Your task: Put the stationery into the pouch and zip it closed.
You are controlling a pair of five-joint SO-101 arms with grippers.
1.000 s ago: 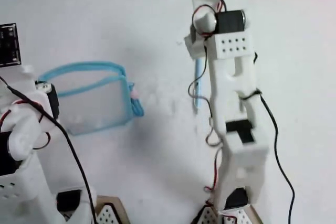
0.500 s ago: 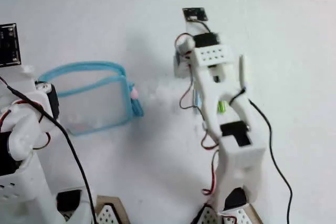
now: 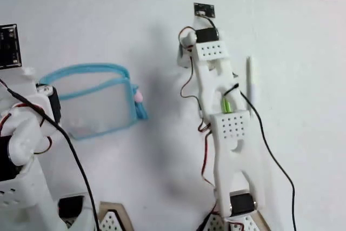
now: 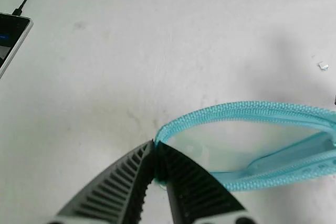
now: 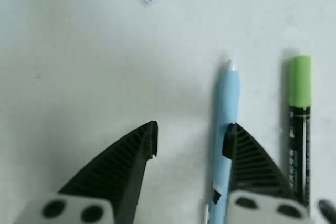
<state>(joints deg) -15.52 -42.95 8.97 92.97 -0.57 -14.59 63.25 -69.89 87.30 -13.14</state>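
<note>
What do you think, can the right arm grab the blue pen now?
Probably yes. The right gripper is open right by the blue pen, nothing between; it needs a small sideways shift.

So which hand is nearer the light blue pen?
Right. The right hand hangs open over the table with the light blue pen right by one fingertip; the left hand is away at the pouch, shut on its zipper edge.

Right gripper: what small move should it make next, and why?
Probably shift sideways toward the blue pen until it lies midway in the opening. The right gripper is open, but the pen lies at one side of the opening, beside the green marker, not centred.
</note>
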